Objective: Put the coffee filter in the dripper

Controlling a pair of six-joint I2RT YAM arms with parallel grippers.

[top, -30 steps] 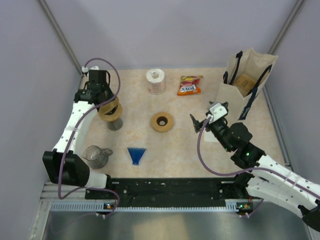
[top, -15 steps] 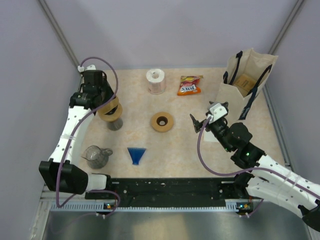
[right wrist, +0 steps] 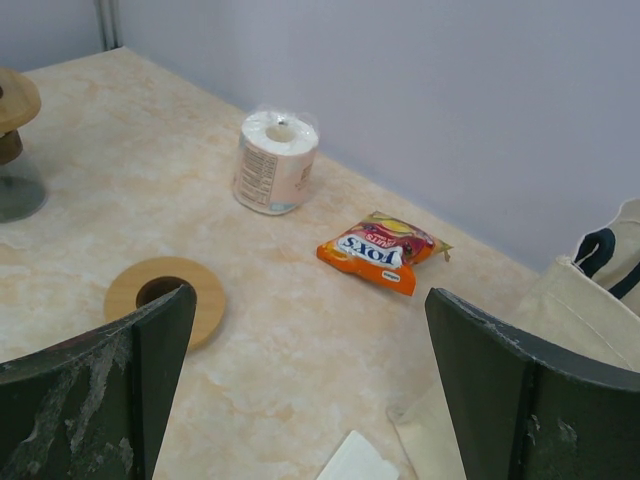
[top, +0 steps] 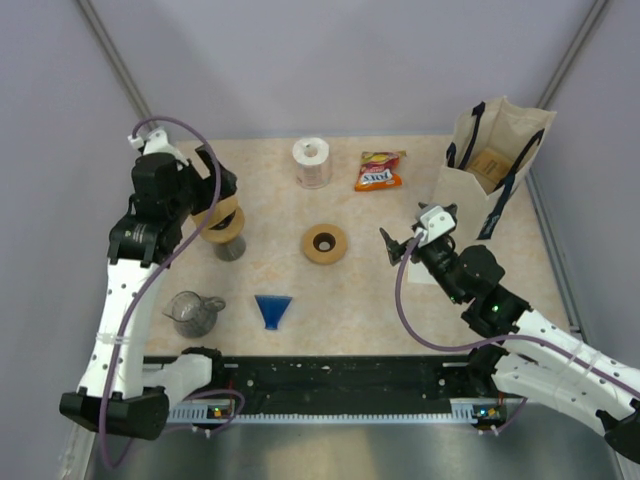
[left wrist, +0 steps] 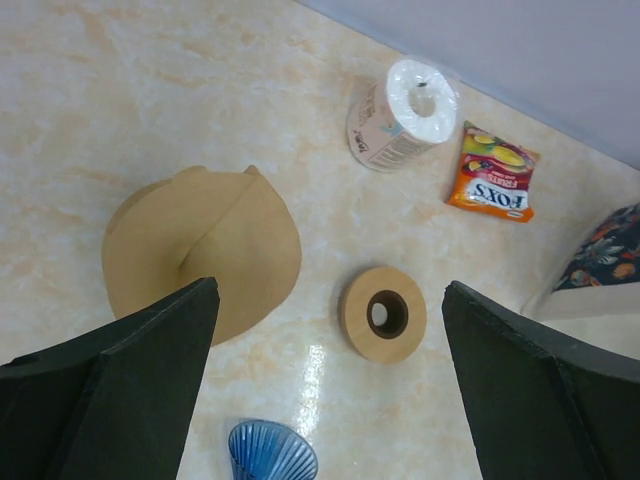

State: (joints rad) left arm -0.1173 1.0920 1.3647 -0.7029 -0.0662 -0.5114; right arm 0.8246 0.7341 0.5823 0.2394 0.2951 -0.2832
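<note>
The tan paper coffee filter (top: pixel 221 219) sits opened out on top of the dripper (top: pixel 230 248), a glass vessel with a brown collar at the table's left. In the left wrist view the filter (left wrist: pixel 200 252) lies at the left, just above the left finger's tip, and hides the dripper. My left gripper (top: pixel 210 192) hangs open above it, touching nothing, with the wooden ring in view between its fingers (left wrist: pixel 328 290). My right gripper (top: pixel 398 246) is open at mid-right, empty, well away from the filter. In its view, the right gripper (right wrist: pixel 308 295) faces the table, with the dripper (right wrist: pixel 14 188) at the far left edge.
A blue ribbed cone (top: pixel 272 308) lies on its side near the front. A glass pitcher (top: pixel 195 312) stands at front left. A wooden ring (top: pixel 325 244) is in the middle. At the back are a paper roll (top: pixel 313 162), a snack bag (top: pixel 380 171) and a tote bag (top: pixel 490 165).
My left gripper has opened wide and drawn up and to the left, off the filter. The filter stays on the dripper. The right arm has not moved.
</note>
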